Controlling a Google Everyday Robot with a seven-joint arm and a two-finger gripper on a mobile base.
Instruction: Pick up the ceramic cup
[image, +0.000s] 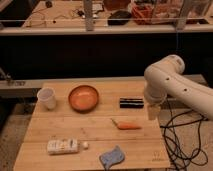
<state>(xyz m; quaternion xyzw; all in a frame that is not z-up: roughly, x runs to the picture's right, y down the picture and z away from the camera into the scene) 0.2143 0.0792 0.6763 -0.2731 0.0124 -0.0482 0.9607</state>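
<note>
Wood planks make up the desk (95, 134) on my feed, with a dark gap behind it and a cluttered workbench (60, 15) further back. I see the ceramic cup (46, 98) upright at the desk's far left corner, white, rim wider than its base, with nothing touching it. Just beside it toward the middle sits the orange bowl (83, 97), wide and shallow, apart from the cup. Further along the same row lies a flat black box (131, 102). Nearer the front I make out a carrot (127, 126) lying on its side, a white bottle (62, 146) with a small white bit (85, 145) next to it, and a crumpled blue cloth (112, 156) at the front edge. My arm (172, 82) is bent over the desk's right side, and the gripper (152, 111) hangs off it just past the black box, well apart from the cup and holding nothing that I can see; I cannot tell whether it is open or closed. Black cables (180, 142) trail on the floor to the right.
</note>
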